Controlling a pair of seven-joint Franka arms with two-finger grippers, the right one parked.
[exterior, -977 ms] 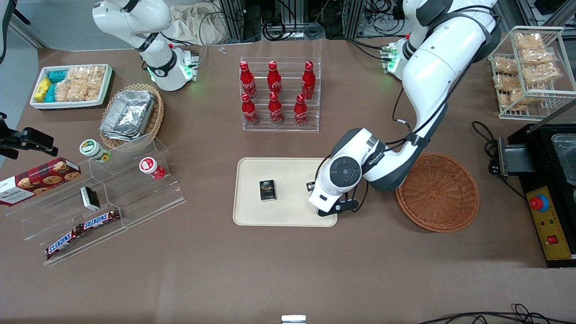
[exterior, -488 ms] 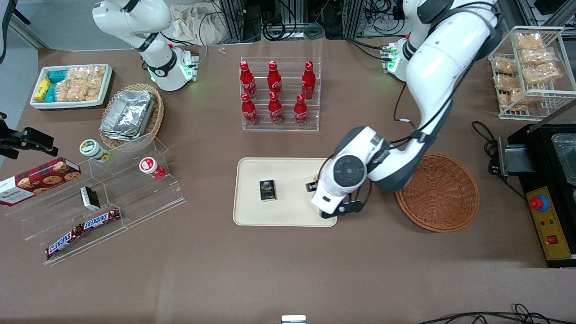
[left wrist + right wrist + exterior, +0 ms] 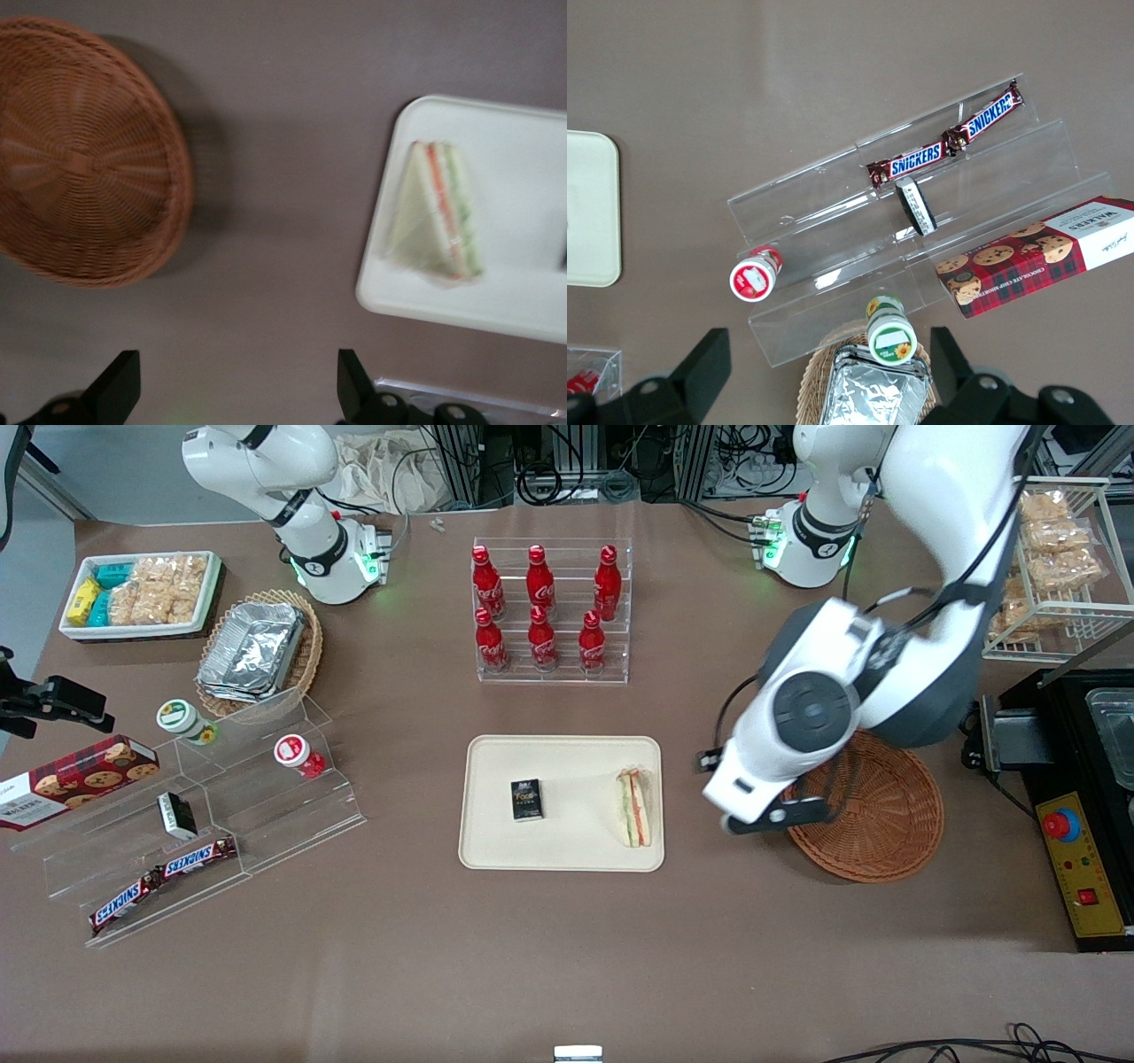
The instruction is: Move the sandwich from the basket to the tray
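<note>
Hand (image 3: 230,390): fingers spread apart, nothing between them; raised above the bare worktop (image 3: 567,957), in the gap between tray and basket.
Fingers (image 3: 120,381): two dark tips visible in the wrist view, well apart from each other.
Hand in front view (image 3: 772,816): over the basket's rim at about 9 o'clock on the basket, clear of the tray.
Basket (image 3: 864,804): round reddish-brown wicker, nothing in it, resting on the worktop toward the working arm's end; partly covered by the arm in the front view.
Basket in wrist view (image 3: 84,155): interior weave partly visible, nothing inside.
Sandwich (image 3: 634,807): triangular wedge standing upright on the tray, at about 3 o'clock on the tray, just beside the rim nearest the basket; orange and green filling layers visible.
Sandwich in wrist view (image 3: 440,212): upright on the tray, not touched by the hand.
Tray (image 3: 567,850): cream rectangle with rounded corners, flat on the worktop.
Small black box (image 3: 526,799): on the tray near its centre, apart from the sandwich.
</note>
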